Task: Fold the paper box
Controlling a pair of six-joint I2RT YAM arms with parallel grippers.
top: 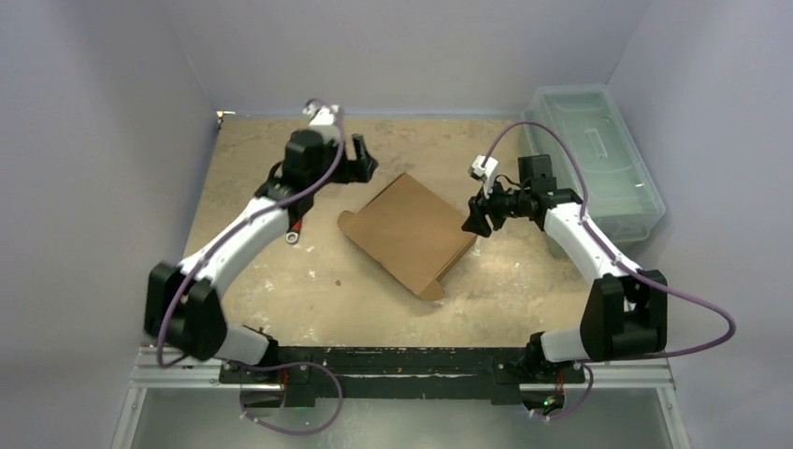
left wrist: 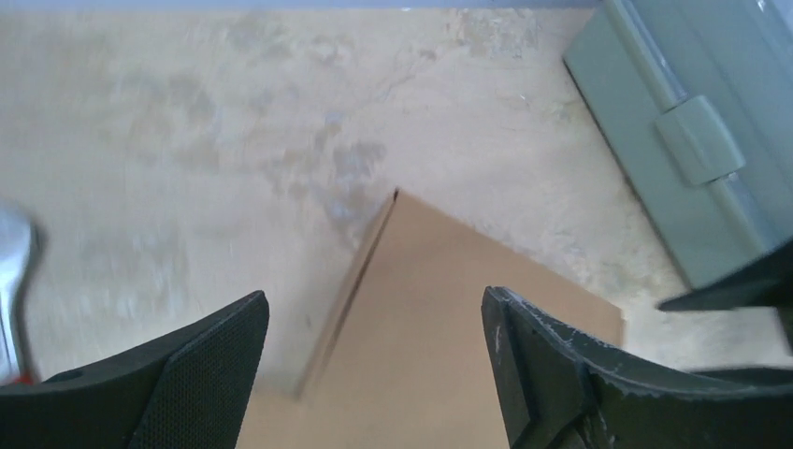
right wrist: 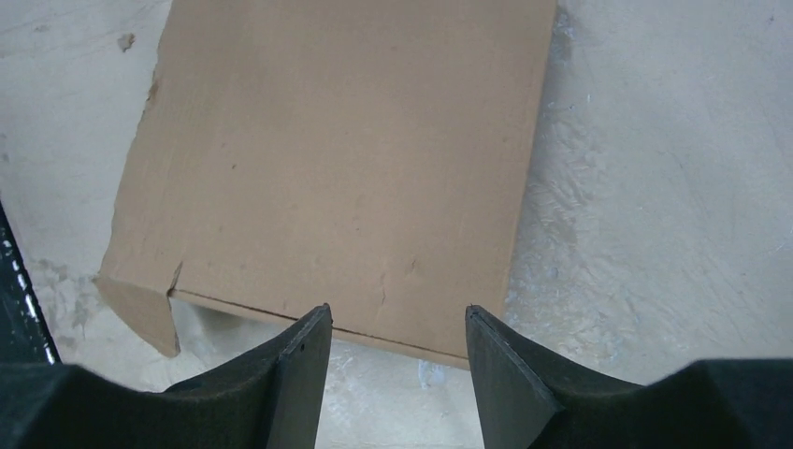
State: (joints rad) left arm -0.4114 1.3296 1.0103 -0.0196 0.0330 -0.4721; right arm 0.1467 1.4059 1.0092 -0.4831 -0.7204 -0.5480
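Note:
The paper box (top: 410, 232) is a brown cardboard sheet lying partly folded in the middle of the table, its edges curling up at the left and at the front. My left gripper (top: 360, 161) hovers just off its far left corner, open, with nothing between the fingers; the left wrist view shows the box (left wrist: 439, 318) below the gap of that gripper (left wrist: 374, 313). My right gripper (top: 476, 220) stands open at the box's right edge. In the right wrist view the box (right wrist: 337, 159) has its near edge just beyond the tips of the gripper (right wrist: 397, 318), which holds nothing.
A translucent pale-green plastic bin (top: 594, 159) stands at the far right, behind the right arm, and also shows as a bin (left wrist: 683, 140) in the left wrist view. A small red-and-metal object (top: 294, 234) lies on the table under the left arm. Grey walls close in three sides.

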